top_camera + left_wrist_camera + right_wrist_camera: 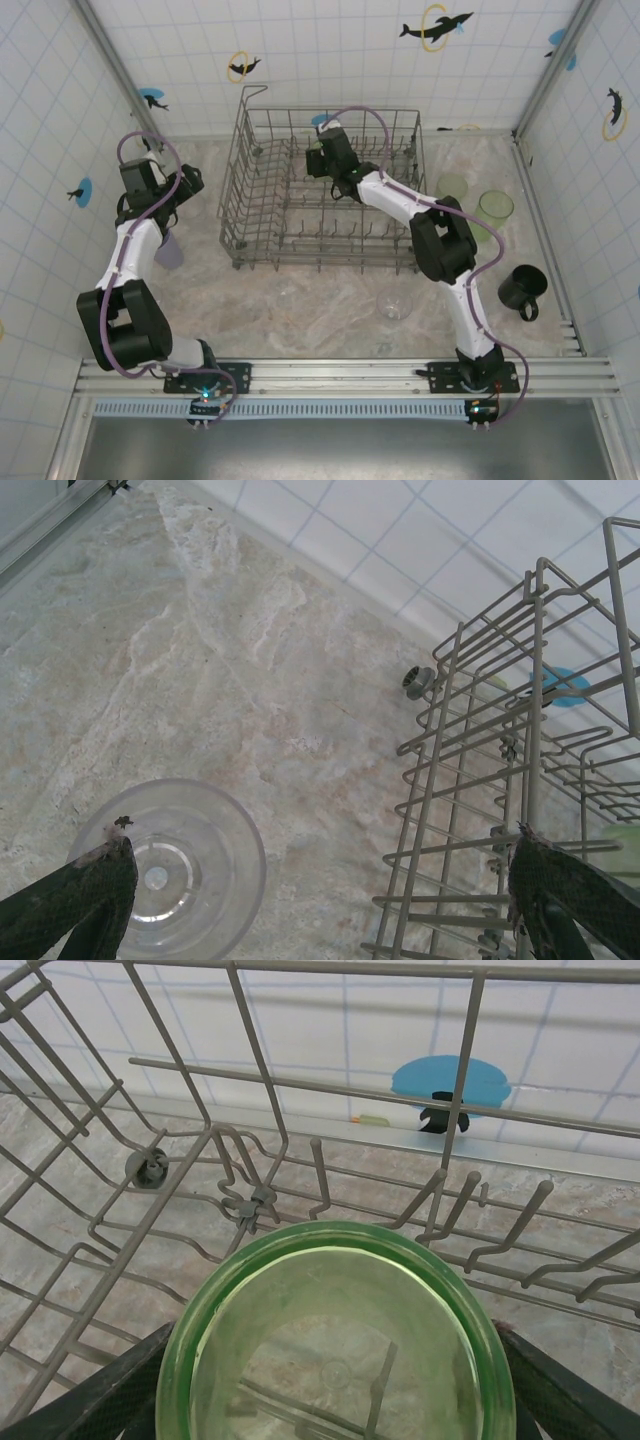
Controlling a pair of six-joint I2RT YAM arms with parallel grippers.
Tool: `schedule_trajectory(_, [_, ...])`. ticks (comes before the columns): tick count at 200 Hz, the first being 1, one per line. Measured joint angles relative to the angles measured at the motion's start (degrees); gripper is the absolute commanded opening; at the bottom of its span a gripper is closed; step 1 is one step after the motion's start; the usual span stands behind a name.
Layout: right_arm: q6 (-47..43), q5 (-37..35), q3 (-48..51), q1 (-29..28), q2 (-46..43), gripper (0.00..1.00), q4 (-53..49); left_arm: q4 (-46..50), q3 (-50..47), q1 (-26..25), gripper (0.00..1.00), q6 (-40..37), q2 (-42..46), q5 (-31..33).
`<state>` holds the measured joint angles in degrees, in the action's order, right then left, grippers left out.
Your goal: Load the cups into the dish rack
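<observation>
Right gripper [322, 152] first: it's clenched on a translucent light-green plastic tumbler [315, 160], down inside the big grey wire dish rack [290, 215] near the back wall. The right wrist camera looks straight at the base of that tumbler [335, 1340], mouth down, with a dark finger [95, 1400] pressed at each side. Upright tines crowd in at 12 and 1 o'clock, and a small grey roller wheel [147, 1168] sits at 10 o'clock on the rack [300, 1080] wire.

Over to the left gripper [190, 180]: jaws spread wide, nothing between them, hovering just off the rack's left wall. Its wrist camera shows the gripper [320, 860] with the rack [470, 780] side at 3 o'clock and a tumbler [170, 870] at 8 o'clock, its rim overlapped by one finger [75, 900]; contact I can't tell. From above that's the lavender translucent tumbler [168, 250], partly under the arm; at the wrist it looks almost colourless.

Waiting on the marbled tabletop [300, 300]: two more light-green tumblers [452, 187] [494, 207] at the rack's 3 o'clock, a black handled mug [522, 288] at 4 o'clock, and a clear glass [394, 305] at 5 o'clock.

The tiled walls carry dolphin stickers [436, 27]; no readable writing.
</observation>
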<state>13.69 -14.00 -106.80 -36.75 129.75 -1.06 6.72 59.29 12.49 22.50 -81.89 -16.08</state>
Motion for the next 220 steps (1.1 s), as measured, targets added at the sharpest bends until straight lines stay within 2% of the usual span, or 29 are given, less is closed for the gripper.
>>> schedule_trajectory(123, [-1.77, -1.46, -1.90, -0.81, 3.37, 0.91, 1.27, -0.02, 0.00, 0.00, 0.97, 0.46, 0.00, -1.11])
schedule_trajectory(220, [-0.35, -1.14, -4.57, -0.81, 0.98, 0.99, -2.95, -0.04, 0.00, 0.00, 0.97, 0.48, 0.02, -1.27])
